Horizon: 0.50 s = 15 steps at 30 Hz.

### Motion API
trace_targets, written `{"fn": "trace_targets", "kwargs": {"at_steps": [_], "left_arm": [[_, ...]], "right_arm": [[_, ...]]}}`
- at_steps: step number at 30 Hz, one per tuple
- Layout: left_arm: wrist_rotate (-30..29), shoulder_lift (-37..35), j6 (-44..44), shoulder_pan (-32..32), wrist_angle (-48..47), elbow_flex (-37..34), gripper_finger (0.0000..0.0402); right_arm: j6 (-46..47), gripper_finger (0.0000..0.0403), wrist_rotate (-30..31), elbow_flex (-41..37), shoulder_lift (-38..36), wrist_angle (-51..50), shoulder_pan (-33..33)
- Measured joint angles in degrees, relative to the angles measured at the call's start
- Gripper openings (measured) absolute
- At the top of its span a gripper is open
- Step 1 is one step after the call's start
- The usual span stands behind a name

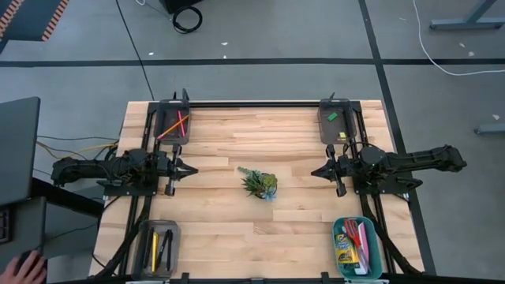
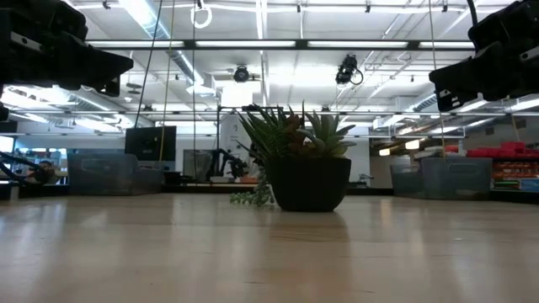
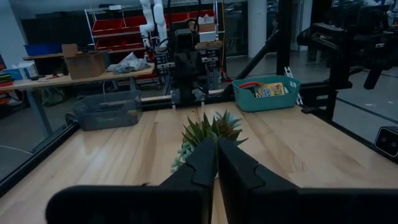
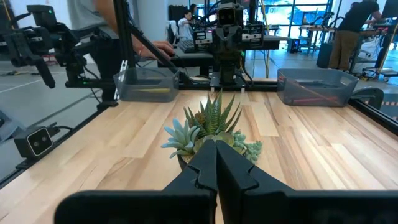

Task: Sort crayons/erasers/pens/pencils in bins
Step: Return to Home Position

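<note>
The left gripper [image 3: 217, 148] hangs over the left side of the table [image 1: 237, 233] and the right gripper [image 4: 216, 147] over the right side. They face each other across the middle, and each has its fingers pressed together with nothing between them. The potted plant [image 1: 259, 183] stands on the bare wood midway between them, directly in front of both sets of fingertips but well apart from each. It is the only thing in the open centre. The task's things lie in the four corner bins. In the high view, the left dark grey bin [image 1: 166, 117] at the upper left corner holds the pencils [image 1: 178, 125], orange and pink, crossed over each other. The right dark grey bin [image 1: 335, 126] at the upper right holds a green eraser [image 1: 332, 116] and a yellow eraser [image 1: 342, 135]. The translucent grey bin [image 1: 145, 248] at the lower left holds the black pens [image 1: 166, 251] beside a yellow pencil [image 1: 155, 244]. The teal bin [image 1: 379, 252] at the lower right holds the crayon box [image 1: 345, 248] next to red scissors [image 1: 361, 237]. A person's hand [image 1: 24, 268] shows off the table at the lower left corner.
</note>
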Motion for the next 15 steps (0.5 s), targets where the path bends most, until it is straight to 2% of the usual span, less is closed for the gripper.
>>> {"fn": "trace_targets", "kwargs": {"at_steps": [8, 15], "left_arm": [[0.0, 0.0, 0.02, 0.0, 0.0, 0.0, 0.0036], [0.0, -0.01, 0.01, 0.0, 0.0, 0.0, 0.0027]], "right_arm": [[0.0, 0.0008, 0.0, 0.0, 0.0, 0.0, 0.01], [0.0, 0.0008, 0.0, 0.0, 0.0, 0.0, 0.0]]}}
